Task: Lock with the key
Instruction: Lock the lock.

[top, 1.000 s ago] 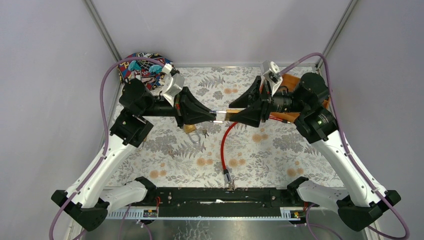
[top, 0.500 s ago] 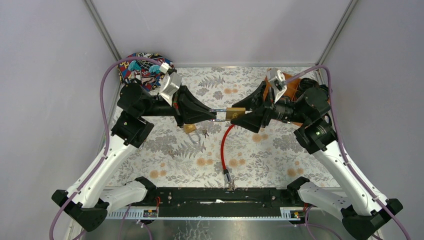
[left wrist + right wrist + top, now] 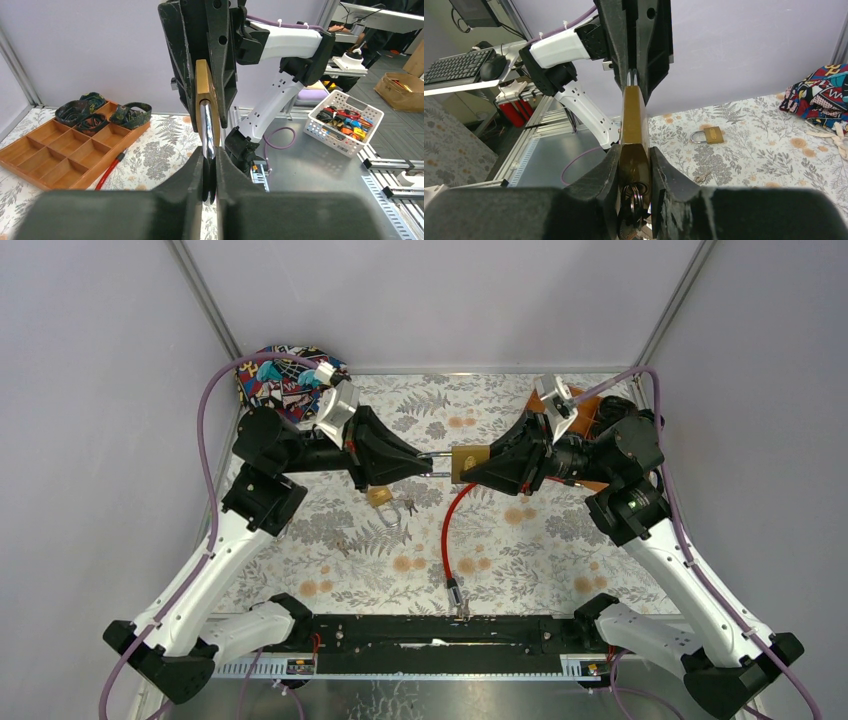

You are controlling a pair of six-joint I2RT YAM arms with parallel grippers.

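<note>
A brass padlock (image 3: 468, 462) hangs in the air between both grippers, above the table's middle. My left gripper (image 3: 427, 467) is shut on its steel shackle (image 3: 208, 127); the brass body (image 3: 202, 87) points away from it in the left wrist view. My right gripper (image 3: 472, 471) is shut on the brass body (image 3: 634, 117). A key ring (image 3: 636, 194) sits at the body's near end between the right fingers (image 3: 606, 175). The key's blade is hidden.
A second padlock (image 3: 380, 497) with keys (image 3: 405, 506) lies on the floral mat below the left gripper; it also shows in the right wrist view (image 3: 707, 135). A red cable (image 3: 446, 530) curves toward the front. A wooden tray (image 3: 65, 150) stands back right and a patterned cloth (image 3: 285, 375) back left.
My right arm has stayed nearly in place and its gripper has closed. The padlock body has hardly moved, and more of the shackle shows between the grippers. The left gripper has barely moved.
</note>
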